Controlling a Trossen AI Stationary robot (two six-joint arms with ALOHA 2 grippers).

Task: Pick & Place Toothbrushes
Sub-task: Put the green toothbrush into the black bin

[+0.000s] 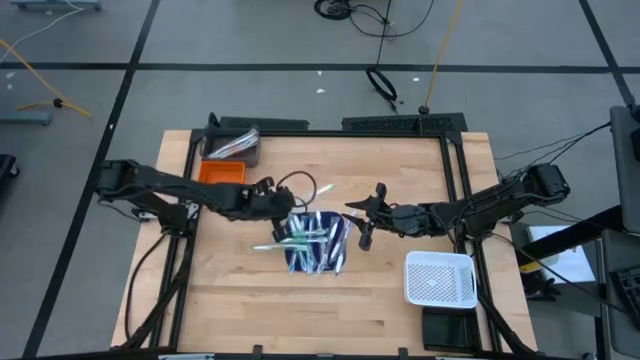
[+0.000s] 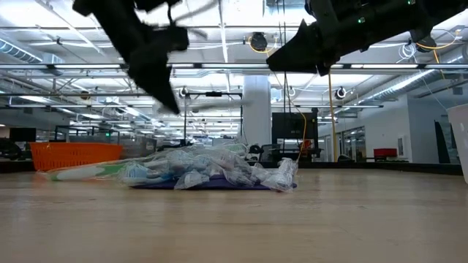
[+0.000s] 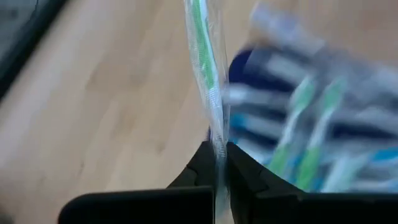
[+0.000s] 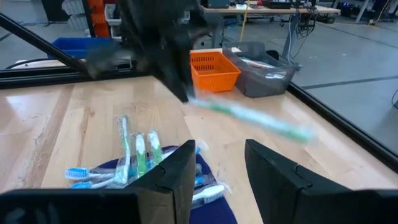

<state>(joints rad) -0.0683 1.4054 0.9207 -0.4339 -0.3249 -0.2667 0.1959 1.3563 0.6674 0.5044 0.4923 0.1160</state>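
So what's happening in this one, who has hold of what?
The left gripper is shut on a green wrapped toothbrush, holding it in the air above the table, just beside the pile of toothbrushes on the dark blue mat. The right gripper hangs open on the other side of the pile, holding nothing. An orange basket, a grey bin and a white basket sit around the table's edges.

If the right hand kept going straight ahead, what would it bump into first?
Probably the green toothbrush that the left hand holds up in front of it. The right hand is open; depth is hard to judge.
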